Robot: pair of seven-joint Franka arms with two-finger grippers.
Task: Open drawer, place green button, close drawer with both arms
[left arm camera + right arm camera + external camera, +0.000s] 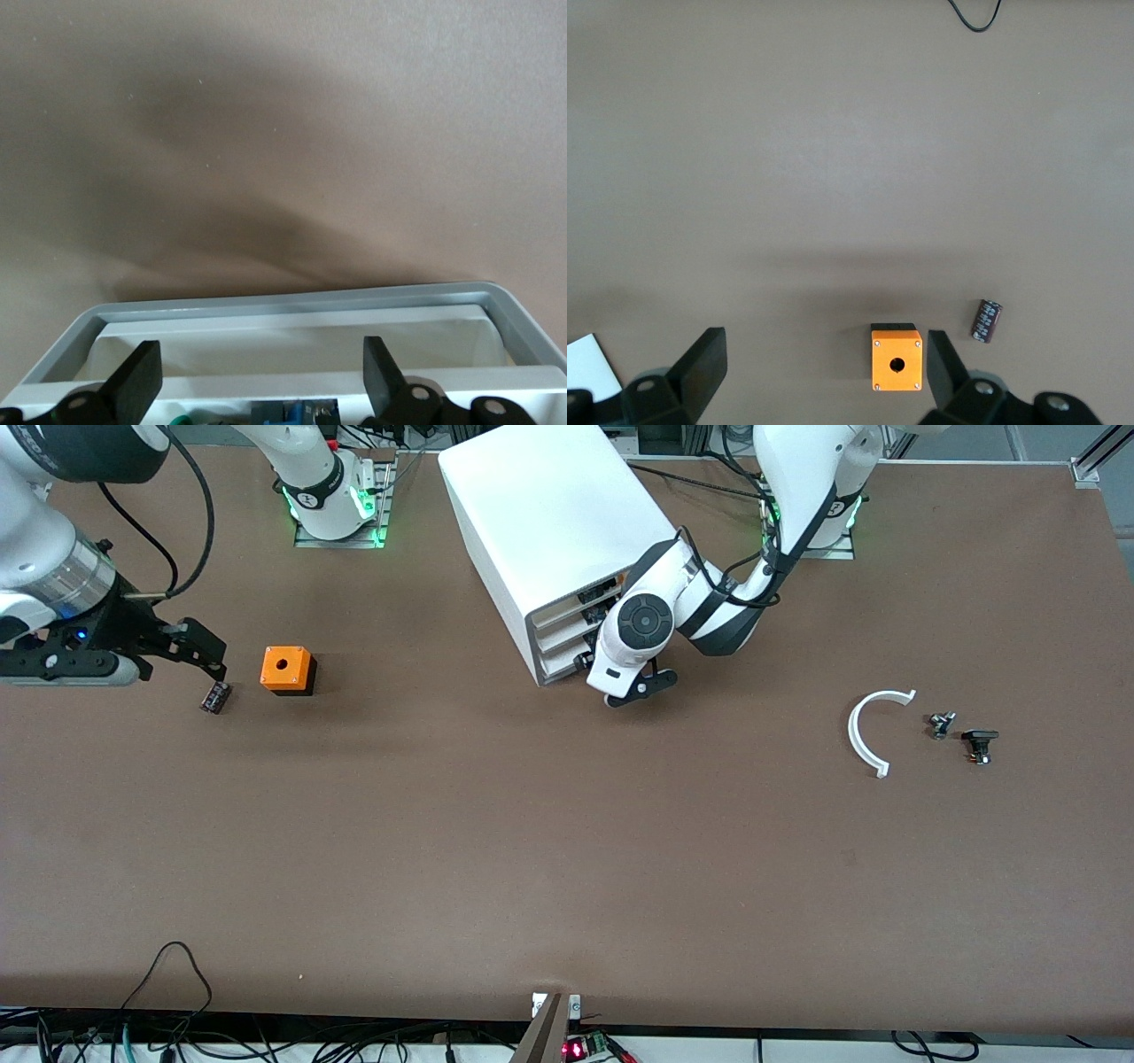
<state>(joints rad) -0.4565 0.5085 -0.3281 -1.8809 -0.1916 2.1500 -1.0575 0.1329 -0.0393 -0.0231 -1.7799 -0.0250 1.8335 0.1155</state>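
The white cabinet [549, 522] stands between the arms' bases, its three drawers facing the front camera. My left gripper [586, 661] is at the drawer fronts, level with the lowest drawer [560, 666]. In the left wrist view my left gripper [261, 372] is open, its fingers [137, 381] either side of a white tray with a grey rim [292, 301]. A blue part [295, 413] and a sliver of green [180, 420] lie in the tray, perhaps the button. My right gripper [208, 660] is open and empty over the table beside the orange box [287, 670]; it also shows in the right wrist view [824, 359].
A small dark cylinder [215, 697] lies beside the orange box [896, 361], under my right gripper. A white arc piece [873, 731], a small grey part [941, 724] and a small black part [979, 744] lie toward the left arm's end of the table.
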